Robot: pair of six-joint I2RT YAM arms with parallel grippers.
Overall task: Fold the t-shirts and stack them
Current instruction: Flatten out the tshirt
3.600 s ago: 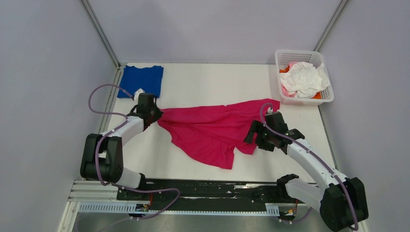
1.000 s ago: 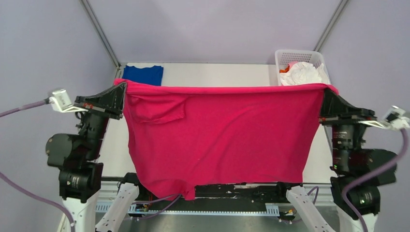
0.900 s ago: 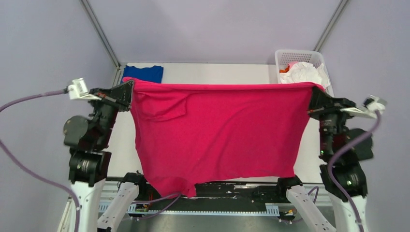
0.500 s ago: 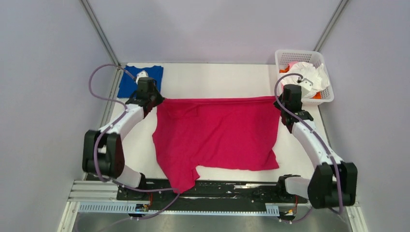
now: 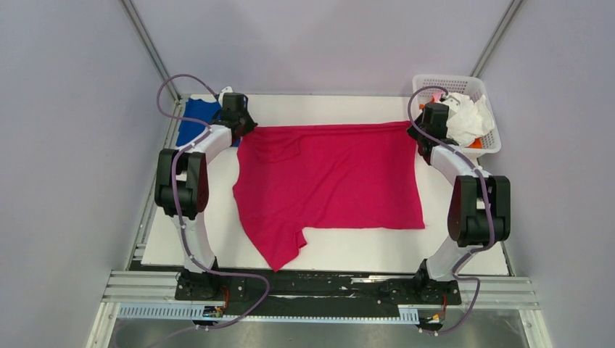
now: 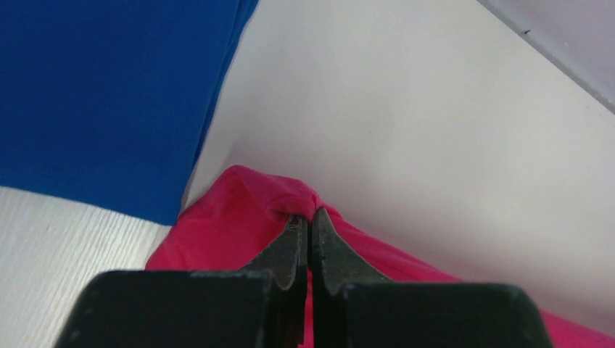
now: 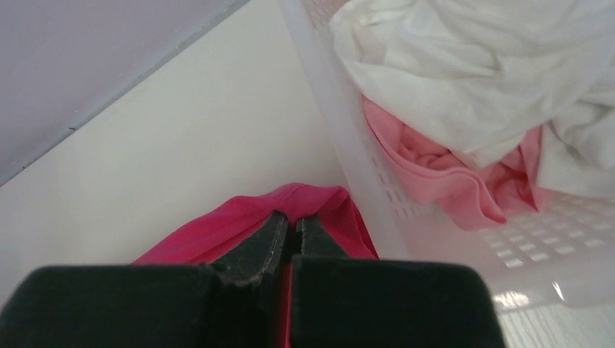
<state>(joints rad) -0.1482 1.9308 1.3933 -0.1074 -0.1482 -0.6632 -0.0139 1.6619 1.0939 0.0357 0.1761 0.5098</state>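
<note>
Spreading step, nearly done: blue t-shirt [image 5: 193, 122] lies at table [image 5: 326, 107] far-left; my left claw [image 6: 308, 217] is clamped on magenta t-shirt [image 5: 333, 181] far-left corner, cloth mostly flat mid-table with a rumpled flap near-left; my right claw [image 7: 291, 221] pinches its far-right corner beside basket [image 5: 444, 77]. Next, probably: release both, regrip, fold sides in.

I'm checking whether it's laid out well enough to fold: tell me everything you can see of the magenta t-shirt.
The magenta t-shirt is soft pink-red cloth lying spread on the white table, mostly flat with wrinkles near its far-left corner. Its far edge runs straight between the left pincer and the right pincer, each shut on a far corner. One flap, perhaps a sleeve, sticks out toward the near-left. The right corner lies beside the basket; the left beside the blue shirt.
</note>
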